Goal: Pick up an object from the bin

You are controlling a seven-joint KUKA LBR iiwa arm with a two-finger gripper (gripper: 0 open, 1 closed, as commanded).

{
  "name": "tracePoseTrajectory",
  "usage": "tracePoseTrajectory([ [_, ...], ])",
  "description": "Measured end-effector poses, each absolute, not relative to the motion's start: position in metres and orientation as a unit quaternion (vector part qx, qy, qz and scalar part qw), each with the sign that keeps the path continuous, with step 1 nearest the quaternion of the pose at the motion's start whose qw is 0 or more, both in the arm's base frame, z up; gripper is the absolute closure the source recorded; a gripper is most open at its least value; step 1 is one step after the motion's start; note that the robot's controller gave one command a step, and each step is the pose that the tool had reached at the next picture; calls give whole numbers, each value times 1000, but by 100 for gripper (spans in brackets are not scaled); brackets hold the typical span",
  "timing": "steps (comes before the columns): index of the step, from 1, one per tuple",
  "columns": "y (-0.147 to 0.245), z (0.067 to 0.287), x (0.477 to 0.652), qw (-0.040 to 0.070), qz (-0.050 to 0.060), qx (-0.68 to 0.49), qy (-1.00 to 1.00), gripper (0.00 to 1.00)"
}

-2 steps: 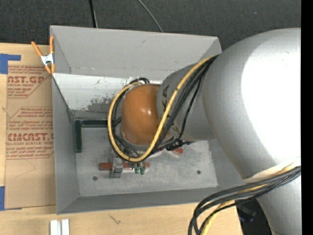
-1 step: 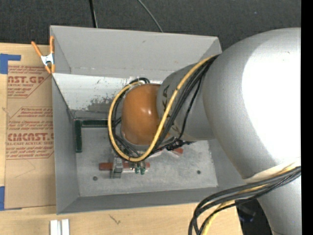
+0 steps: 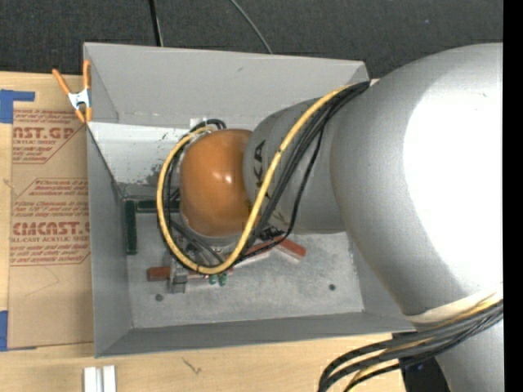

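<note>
**Operator:** Report the state of the hand.

**Technician:** Cannot tell. The orange cover and the yellow cable loop sit directly above the hand and mask it. No item is seen in its hold.

**Operator:** Why is the arm posed this way?

**Technician:** The wrist points straight down over the left half of the bin, probably because the loose items lie there.

**Operator:** Locate the likely target.

**Technician:** The small red-brown piece lies nearest, on the floor at the near left, just beside the cable loop. A small green bit lies to its right.

**Operator:** Other items and obstructions?

**Technician:** A dark green bar lies along the left wall. A red-orange strip lies to the right, partly under the arm. The low cable loop and the close left wall limit clearance.
</note>
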State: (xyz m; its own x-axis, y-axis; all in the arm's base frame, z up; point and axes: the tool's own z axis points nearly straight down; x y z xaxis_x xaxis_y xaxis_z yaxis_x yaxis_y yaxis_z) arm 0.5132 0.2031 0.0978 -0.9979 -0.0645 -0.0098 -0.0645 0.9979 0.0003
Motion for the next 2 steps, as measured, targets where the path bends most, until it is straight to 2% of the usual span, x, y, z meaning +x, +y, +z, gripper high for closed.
tracePoseTrajectory([
  [1,215,136,495,-4,-1,-59,998,100],
  [2,207,231,536,1,1,-59,998,100],
])
